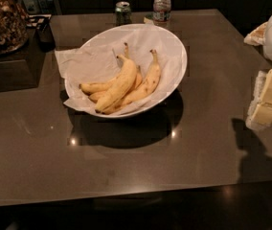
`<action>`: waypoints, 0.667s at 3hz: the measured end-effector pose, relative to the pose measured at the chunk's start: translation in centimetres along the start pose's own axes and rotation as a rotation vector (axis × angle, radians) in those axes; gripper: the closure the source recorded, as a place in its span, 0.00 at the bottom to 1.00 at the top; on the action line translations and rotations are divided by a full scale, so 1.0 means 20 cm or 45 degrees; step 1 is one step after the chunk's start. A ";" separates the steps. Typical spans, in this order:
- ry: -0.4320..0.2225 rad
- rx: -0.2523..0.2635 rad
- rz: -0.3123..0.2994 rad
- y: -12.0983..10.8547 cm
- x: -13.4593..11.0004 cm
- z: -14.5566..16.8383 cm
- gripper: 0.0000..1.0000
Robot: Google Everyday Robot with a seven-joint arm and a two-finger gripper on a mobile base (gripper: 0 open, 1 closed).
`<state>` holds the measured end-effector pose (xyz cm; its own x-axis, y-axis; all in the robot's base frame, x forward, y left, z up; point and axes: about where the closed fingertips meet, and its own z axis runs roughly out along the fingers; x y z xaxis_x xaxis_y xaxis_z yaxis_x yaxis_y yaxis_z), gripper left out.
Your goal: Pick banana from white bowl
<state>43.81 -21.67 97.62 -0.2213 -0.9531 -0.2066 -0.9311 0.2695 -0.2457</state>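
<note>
Lying in the paper-lined white bowl (pixel 175 49) at mid-table (pixel 208 143), the bananas (pixel 121 83) sit well apart from the gripper (pixel 264 105), which hangs over the tabletop at the view's right edge; it is spread wide open.

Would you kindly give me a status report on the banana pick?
Gripper at right edge of view, apart from white bowl. Bananas in it, untouched. Can and bottle behind bowl, nothing in the way.
</note>
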 end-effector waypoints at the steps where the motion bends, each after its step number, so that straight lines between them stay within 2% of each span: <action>1: -0.001 0.008 -0.006 0.00 0.00 -0.01 0.00; 2: -0.051 0.009 -0.127 -0.05 -0.12 -0.03 0.00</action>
<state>45.15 -19.64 98.94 -0.1157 -0.9689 -0.2185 -0.9459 0.1746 -0.2734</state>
